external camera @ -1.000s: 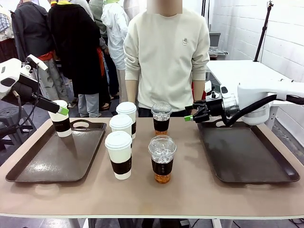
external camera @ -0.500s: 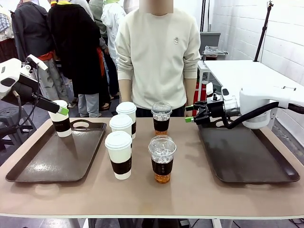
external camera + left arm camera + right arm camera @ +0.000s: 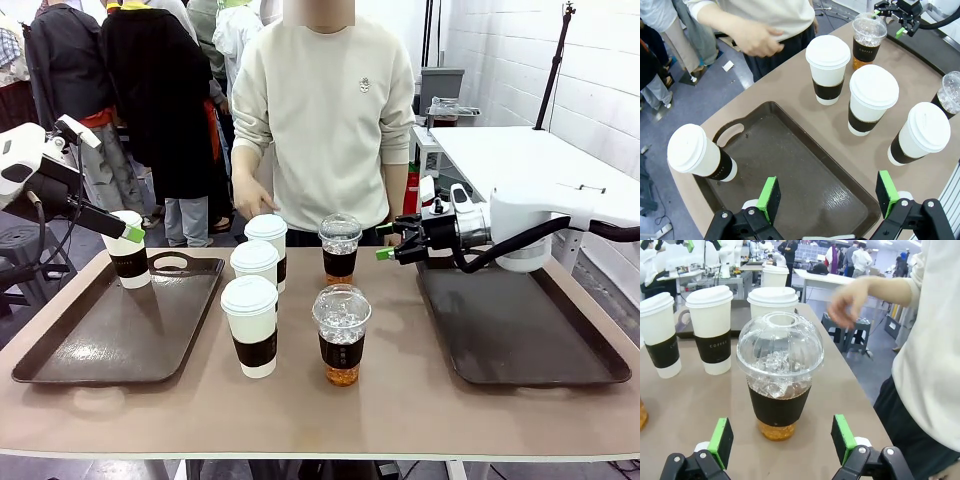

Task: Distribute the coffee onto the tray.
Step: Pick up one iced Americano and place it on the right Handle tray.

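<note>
On the left tray (image 3: pixel 100 350), one white lidded cup (image 3: pixel 128 252) stands upright at the far left corner, left of the handle cutout. The left end effector (image 3: pixel 828 192) hangs over that tray with fingers spread wide and tray floor showing between them. In the front view its green tip sits right at the cup's lid; can't tell if it touches.

Mid-counter (image 3: pixel 420 400) there's a row of three white cups running near to far: near cup (image 3: pixel 250 325), middle cup (image 3: pixel 255 262), far cup (image 3: pixel 266 230). Just right of them are two clear domed cups with amber liquid: near dome cup (image 3: pixel 342 335) and far dome cup (image 3: pixel 340 248). A person's hand (image 3: pixel 252 195) hovers beyond the far cup.

The right end effector (image 3: pixel 383 241) is level with the far dome cup and just right of it, jaws spread. In the wrist view the cup sits centred ahead of the green pads, not pinched. The right tray (image 3: pixel 520 340) lies at the counter's right, under that arm.
</note>
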{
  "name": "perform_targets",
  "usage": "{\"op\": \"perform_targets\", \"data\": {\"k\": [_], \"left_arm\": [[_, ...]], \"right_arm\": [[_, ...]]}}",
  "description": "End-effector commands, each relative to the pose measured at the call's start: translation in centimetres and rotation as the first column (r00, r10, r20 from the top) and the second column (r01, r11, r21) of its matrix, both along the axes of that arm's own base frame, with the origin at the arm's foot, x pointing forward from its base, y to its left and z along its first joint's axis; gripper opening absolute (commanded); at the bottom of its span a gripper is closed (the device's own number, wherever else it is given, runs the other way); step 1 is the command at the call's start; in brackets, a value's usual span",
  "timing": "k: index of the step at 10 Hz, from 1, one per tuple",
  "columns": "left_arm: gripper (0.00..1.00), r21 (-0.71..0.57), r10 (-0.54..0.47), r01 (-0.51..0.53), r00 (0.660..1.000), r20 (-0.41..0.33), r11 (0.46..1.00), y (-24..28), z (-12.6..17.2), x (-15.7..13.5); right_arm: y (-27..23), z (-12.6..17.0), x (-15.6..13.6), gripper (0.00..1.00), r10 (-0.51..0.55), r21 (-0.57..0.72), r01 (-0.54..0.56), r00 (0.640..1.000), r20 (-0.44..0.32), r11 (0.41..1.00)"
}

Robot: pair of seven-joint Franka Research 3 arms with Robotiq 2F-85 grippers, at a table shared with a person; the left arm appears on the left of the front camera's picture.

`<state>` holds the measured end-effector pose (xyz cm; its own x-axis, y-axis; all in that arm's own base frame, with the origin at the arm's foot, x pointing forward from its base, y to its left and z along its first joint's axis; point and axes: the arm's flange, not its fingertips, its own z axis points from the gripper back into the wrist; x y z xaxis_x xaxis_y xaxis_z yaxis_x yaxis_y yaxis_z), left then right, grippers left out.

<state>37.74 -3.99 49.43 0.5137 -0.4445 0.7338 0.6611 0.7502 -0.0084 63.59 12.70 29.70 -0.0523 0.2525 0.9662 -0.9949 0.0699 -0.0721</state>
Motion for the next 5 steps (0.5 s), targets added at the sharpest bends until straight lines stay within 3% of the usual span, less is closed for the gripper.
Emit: {"op": "perform_targets", "data": {"k": [1, 5], "left_arm": [[1.0, -0.005, -0.003, 0.003, 1.0, -0.005, 1.0, 0.1, -0.1, 0.0], [1.0, -0.005, -0.003, 0.003, 1.0, -0.005, 1.0, 0.1, -0.1, 0.0]], "right_arm": [[1.3, -0.4, 1.5, 1.0, 0.025, 0.008, -0.025, 0.999, -0.044, 1.0], [2.5, -1.3, 2.1, 1.0, 0.02, 0.033, -0.018, 0.997, -0.07, 0.999]]}}
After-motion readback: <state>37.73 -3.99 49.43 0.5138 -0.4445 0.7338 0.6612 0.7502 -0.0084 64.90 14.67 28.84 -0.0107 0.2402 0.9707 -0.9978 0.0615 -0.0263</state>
